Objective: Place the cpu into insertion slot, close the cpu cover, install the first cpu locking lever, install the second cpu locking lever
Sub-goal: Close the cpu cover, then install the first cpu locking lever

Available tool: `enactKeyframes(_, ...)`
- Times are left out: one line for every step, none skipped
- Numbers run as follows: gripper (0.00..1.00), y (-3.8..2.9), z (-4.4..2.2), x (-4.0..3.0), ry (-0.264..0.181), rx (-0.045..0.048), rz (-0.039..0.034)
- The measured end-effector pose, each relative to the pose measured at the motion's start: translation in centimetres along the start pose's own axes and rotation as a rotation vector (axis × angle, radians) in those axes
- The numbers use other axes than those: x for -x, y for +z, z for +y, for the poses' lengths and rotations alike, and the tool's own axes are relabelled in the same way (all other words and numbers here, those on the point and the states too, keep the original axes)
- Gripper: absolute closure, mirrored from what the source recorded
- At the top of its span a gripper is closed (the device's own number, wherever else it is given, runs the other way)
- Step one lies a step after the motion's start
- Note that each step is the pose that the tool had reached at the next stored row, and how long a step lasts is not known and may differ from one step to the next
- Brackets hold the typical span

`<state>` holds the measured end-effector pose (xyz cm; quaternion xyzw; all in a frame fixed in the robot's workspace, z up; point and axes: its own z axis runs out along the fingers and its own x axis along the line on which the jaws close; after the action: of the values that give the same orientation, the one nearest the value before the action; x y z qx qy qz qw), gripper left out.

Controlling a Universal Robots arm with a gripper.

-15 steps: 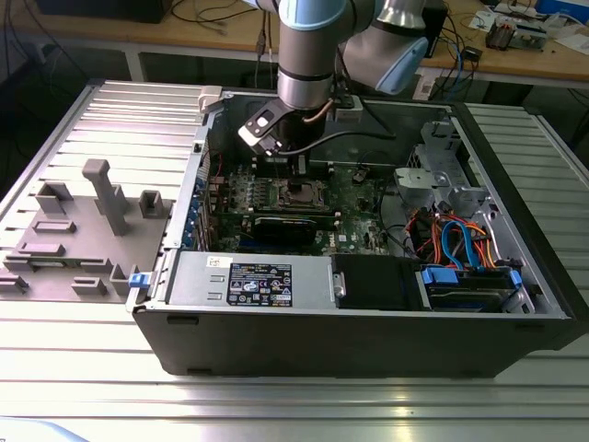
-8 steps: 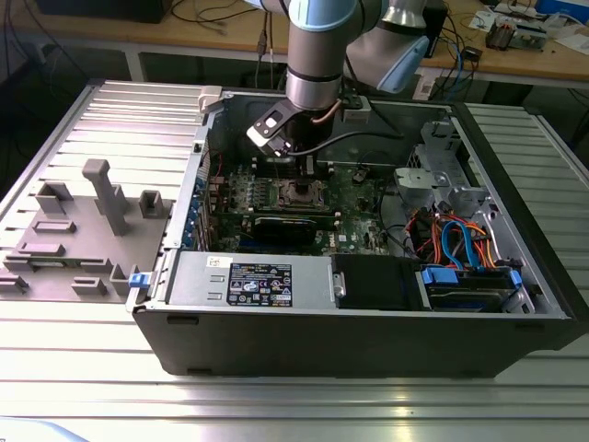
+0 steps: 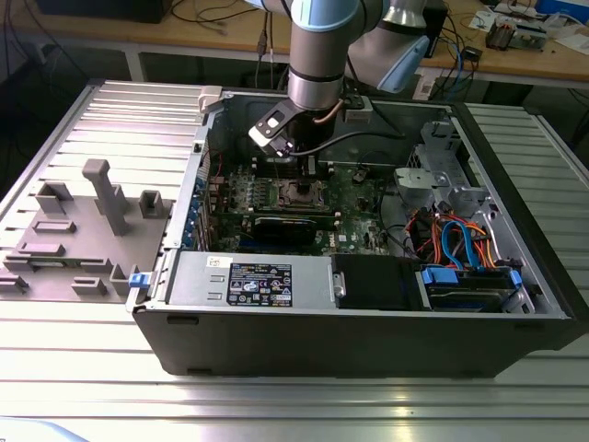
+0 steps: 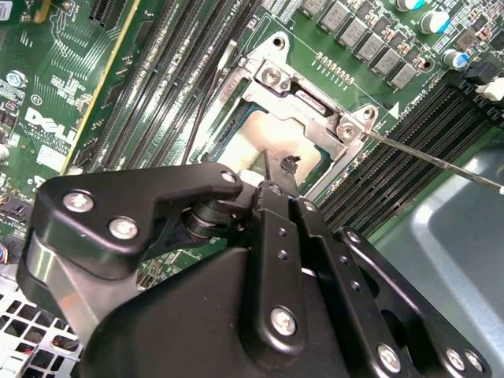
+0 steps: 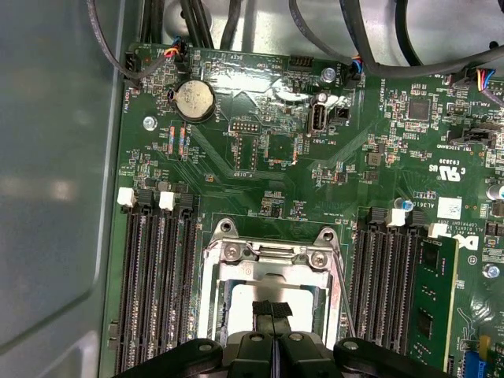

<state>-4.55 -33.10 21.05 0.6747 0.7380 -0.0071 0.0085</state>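
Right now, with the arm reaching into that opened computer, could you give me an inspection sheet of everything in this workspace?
Surface: ribbed metal table carrying an open computer case.
Job's things: cpu sits in the socket. The cpu cover appears lowered around it. A thin lever rod sticks out from the socket's corner.
Clutter: grey fixture beside the case, on the exterior view's left.
Grippers: pincer shut, tips just over the cpu, nothing seen held.
Cables: orange and blue cables inside the case, on the exterior view's right.
Surroundings: workbench behind, strewn with wires.
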Motion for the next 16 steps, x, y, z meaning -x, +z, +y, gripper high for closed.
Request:
enactKeyframes(0.89, 0.00, 0.00, 0.00, 0.000, 0.0000, 0.0000)
enactKeyframes(0.89, 0.00, 0.01, 0.00, 0.000, 0.0000, 0.0000)
enactKeyframes(0.89, 0.00, 0.02, 0.00, 0.001, 0.0000, 0.0000)
enactKeyframes(0.89, 0.00, 0.02, 0.00, 0.002, 0.0000, 0.0001)
enactKeyframes(0.89, 0.00, 0.02, 0.00, 0.003, -0.0001, 0.0001)
enactKeyframes(0.89, -0.02, 0.02, 0.00, 0.010, -0.0002, 0.0001)
enactKeyframes(0.89, -0.02, 0.02, 0.00, 0.020, -0.0003, 0.0002)
enactKeyframes(0.89, -0.03, 0.02, 0.00, 0.036, -0.0008, -0.0001)
enactKeyframes(0.89, -0.03, 0.02, 0.00, 0.050, -0.0011, -0.0001)
enactKeyframes(0.89, -0.03, 0.01, 0.00, 0.057, -0.0013, -0.0001)
enactKeyframes(0.89, -0.03, 0.02, 0.00, 0.058, -0.0013, -0.0001)
enactKeyframes(0.89, -0.02, 0.02, 0.00, 0.059, -0.0013, -0.0001)
enactKeyframes(0.89, -0.02, 0.02, 0.00, 0.059, -0.0013, -0.0001)
enactKeyframes(0.89, -0.02, 0.02, 0.00, 0.059, -0.0013, 0.0000)
enactKeyframes(0.89, -0.02, 0.02, 0.00, 0.060, -0.0013, 0.0000)
enactKeyframes(0.89, -0.03, 0.02, 0.00, 0.060, -0.0014, -0.0001)
